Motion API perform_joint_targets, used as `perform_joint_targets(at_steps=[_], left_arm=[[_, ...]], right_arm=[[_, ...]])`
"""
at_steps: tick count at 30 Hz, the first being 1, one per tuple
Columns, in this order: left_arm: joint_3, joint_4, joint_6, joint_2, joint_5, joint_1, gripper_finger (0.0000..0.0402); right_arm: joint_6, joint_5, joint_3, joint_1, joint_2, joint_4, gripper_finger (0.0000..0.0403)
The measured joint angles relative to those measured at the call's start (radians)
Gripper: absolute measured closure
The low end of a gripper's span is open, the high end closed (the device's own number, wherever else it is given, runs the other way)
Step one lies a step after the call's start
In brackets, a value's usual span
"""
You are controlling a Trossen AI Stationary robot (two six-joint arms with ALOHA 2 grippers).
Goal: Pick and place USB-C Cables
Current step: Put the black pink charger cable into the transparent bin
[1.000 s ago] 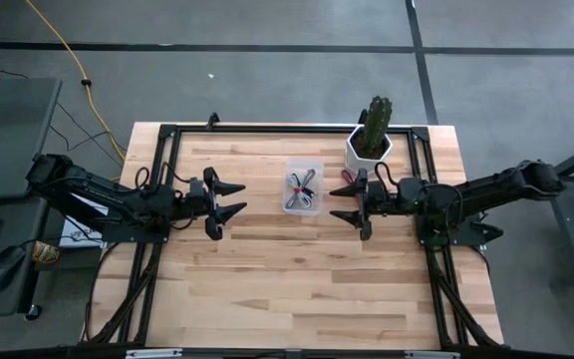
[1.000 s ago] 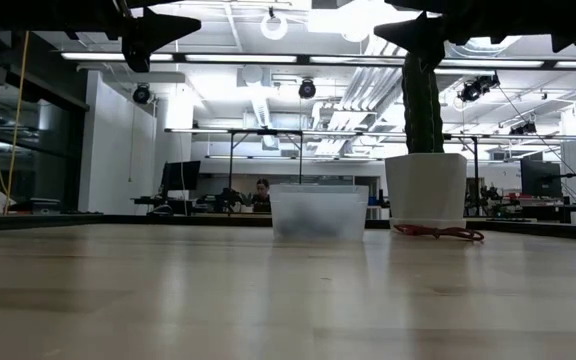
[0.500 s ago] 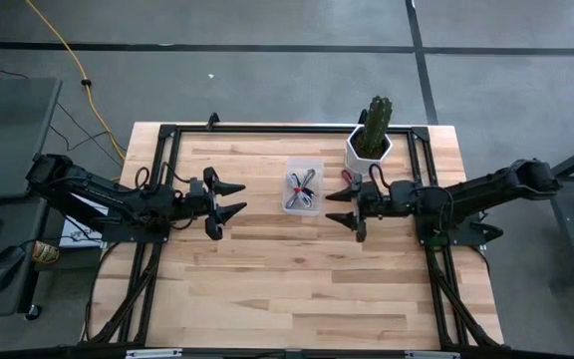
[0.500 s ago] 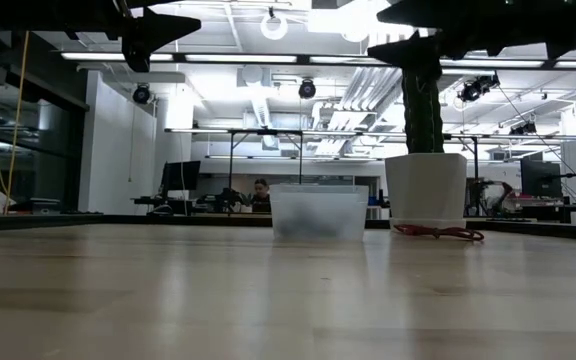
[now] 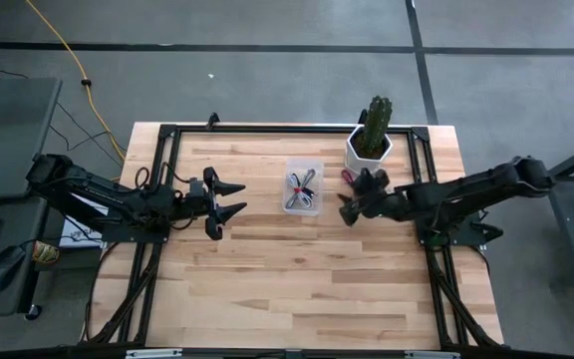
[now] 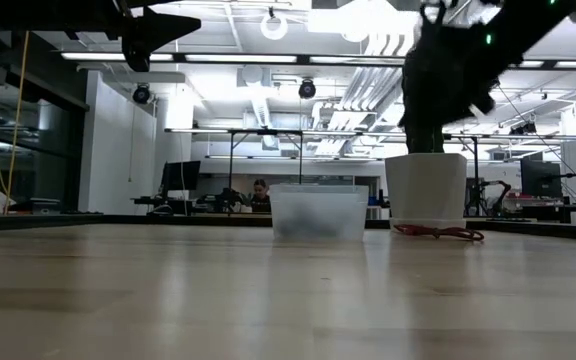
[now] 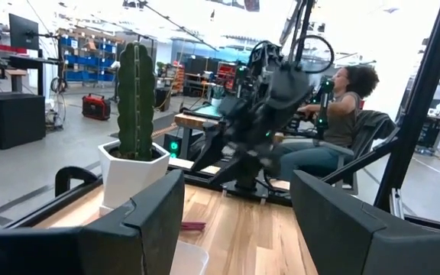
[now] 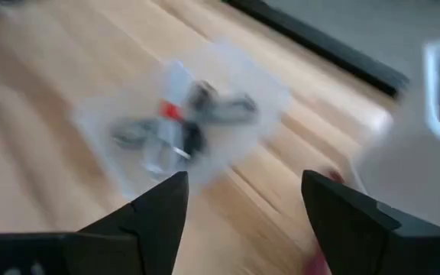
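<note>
A clear container (image 5: 317,168) stands at the table's middle far part, with several bundled USB-C cables (image 5: 302,189) lying in it; they show blurred in the right wrist view as cables (image 8: 186,122). A dark red cable (image 5: 348,178) lies on the table at the foot of the white pot (image 5: 367,155); the low view shows this cable (image 6: 438,232) flat on the wood. My right gripper (image 5: 348,206) hangs open above the table, right of the container, tipped downward; its fingers (image 8: 155,210) are bare. My left gripper (image 5: 239,198) hovers open, left of the container.
A cactus (image 5: 378,120) stands in the white pot at the far right. A black frame (image 5: 267,130) runs along the table's edges. Bare wood fills the near half. Beyond the table a person (image 7: 342,114) sits, and a yellow cord (image 5: 63,45) lies on the floor.
My right gripper has tipped from nearly level to slanting down at the table and has rolled about its own line, sinking a little while staying right of the container. Its fingers stay apart. The cables and container have not moved.
</note>
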Motion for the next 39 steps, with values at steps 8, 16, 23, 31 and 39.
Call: perform_joint_targets(at_steps=[8,16,23,31,39], left_arm=[[0.0,0.0,0.0,0.0,0.0,0.0,0.0181],[0.0,-0.001,0.0,0.0,0.0,0.0,0.0181],[0.0,0.0,0.0,0.0,0.0,0.0,0.0181],[0.0,0.0,0.0,0.0,0.0,0.0,0.0181],[0.0,0.0,0.0,0.0,0.0,0.0,0.0181]], right_arm=[[0.176,-0.102,-0.016,-0.121,0.104,-0.18,0.0155],[0.191,-0.185,-0.016,-0.235,0.222,-0.163,0.0155],[0.189,-0.207,-0.017,-0.308,0.336,-0.142,0.0155],[0.179,-0.279,-0.017,-0.371,0.419,-0.072,0.0155],[0.173,-0.298,-0.014,-0.384,0.433,-0.051,0.0155]])
